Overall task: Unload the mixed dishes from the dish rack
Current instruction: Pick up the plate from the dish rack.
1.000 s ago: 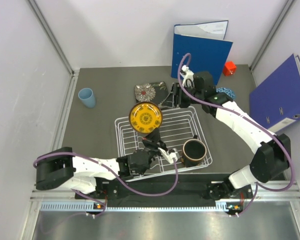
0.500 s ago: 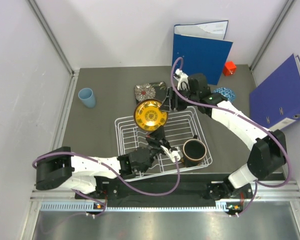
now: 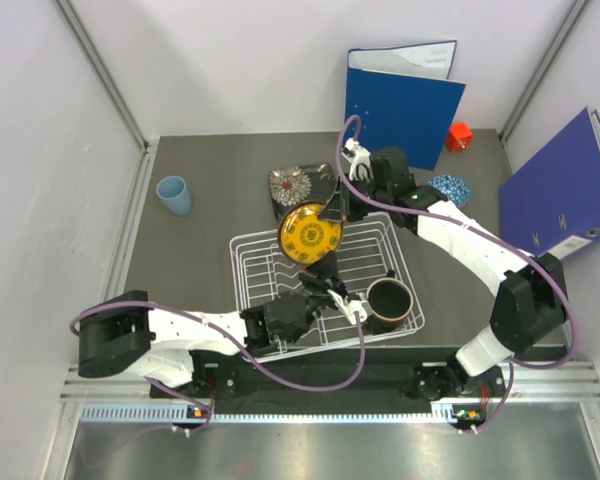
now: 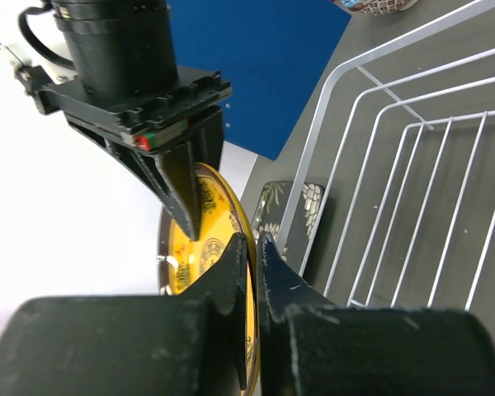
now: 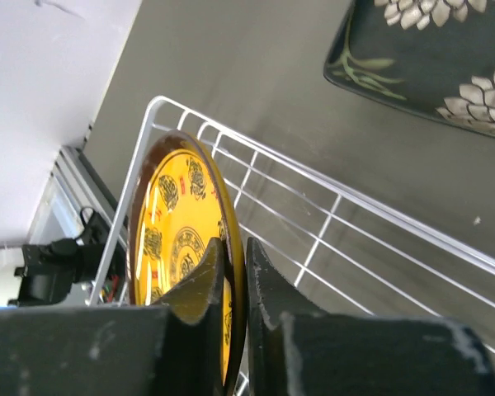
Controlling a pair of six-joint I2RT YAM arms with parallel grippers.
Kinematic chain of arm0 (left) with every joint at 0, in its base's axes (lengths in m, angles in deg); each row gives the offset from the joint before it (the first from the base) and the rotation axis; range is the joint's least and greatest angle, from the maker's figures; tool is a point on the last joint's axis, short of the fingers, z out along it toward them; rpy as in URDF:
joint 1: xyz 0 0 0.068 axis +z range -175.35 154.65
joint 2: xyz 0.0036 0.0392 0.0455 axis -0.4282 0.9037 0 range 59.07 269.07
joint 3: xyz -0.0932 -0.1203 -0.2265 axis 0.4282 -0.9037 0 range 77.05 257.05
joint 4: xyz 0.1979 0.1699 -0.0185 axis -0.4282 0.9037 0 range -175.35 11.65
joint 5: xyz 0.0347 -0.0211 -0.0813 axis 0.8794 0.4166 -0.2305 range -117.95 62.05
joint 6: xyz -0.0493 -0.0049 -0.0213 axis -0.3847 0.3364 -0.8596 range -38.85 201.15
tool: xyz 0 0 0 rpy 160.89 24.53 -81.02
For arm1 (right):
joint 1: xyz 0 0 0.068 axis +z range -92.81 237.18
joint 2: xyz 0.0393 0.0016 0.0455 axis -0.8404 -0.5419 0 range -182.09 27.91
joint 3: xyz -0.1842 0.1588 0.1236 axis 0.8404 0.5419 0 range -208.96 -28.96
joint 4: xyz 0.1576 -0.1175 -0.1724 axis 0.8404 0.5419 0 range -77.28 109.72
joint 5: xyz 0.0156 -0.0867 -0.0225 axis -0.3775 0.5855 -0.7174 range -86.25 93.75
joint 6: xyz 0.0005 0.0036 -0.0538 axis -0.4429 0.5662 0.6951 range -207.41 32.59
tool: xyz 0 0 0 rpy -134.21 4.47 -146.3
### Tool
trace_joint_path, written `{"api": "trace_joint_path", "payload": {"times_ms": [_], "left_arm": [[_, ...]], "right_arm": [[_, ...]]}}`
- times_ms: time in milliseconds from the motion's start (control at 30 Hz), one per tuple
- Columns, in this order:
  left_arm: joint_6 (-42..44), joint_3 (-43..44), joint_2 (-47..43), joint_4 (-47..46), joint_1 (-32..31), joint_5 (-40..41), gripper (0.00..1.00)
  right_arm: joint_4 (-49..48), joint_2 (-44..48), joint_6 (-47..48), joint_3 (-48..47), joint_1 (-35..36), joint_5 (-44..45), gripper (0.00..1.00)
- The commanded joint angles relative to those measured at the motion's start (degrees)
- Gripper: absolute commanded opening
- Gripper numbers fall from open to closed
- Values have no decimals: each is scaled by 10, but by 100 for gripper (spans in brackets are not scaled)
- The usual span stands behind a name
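The small yellow round dish (image 3: pixel 310 235) hangs on edge above the far side of the white wire dish rack (image 3: pixel 250 262). Both grippers grip its rim. My left gripper (image 3: pixel 321 266) is shut on the lower edge, my right gripper (image 3: pixel 332 213) on the upper right edge. The left wrist view shows the dish (image 4: pixel 186 264) pinched in the left gripper (image 4: pixel 252 243). In the right wrist view the right gripper (image 5: pixel 235 243) clamps the dish (image 5: pixel 169 231) over the rack (image 5: pixel 338 196). A dark brown mug (image 3: pixel 388 303) stands in the rack's near right corner.
The black square plate (image 3: pixel 302 185) lies on the table just behind the rack. A light blue cup (image 3: pixel 174 195) stands far left, a speckled bowl (image 3: pixel 450 187) at the right. Blue binders (image 3: pixel 400 100) lean against the back and right walls, beside a red block (image 3: pixel 459 135).
The left gripper carried the yellow dish right, toward the right gripper. The right gripper, open before, moved in and shut on the dish's rim.
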Motion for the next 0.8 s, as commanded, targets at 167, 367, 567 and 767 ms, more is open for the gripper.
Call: {"api": "trace_joint_path", "payload": {"times_ms": [167, 367, 567, 767], "left_arm": [[6, 24, -7, -43, -3, 1, 0], [-17, 24, -15, -48, -2, 38, 1], [-44, 27, -25, -63, 4, 67, 60], [-74, 32, -44, -45, 11, 82, 99]], "right_arm": [[-23, 35, 25, 12, 10, 42, 0], [-38, 58, 11, 23, 8, 50, 0], [-58, 78, -10, 35, 2, 44, 0], [-80, 104, -31, 41, -7, 44, 0]]}}
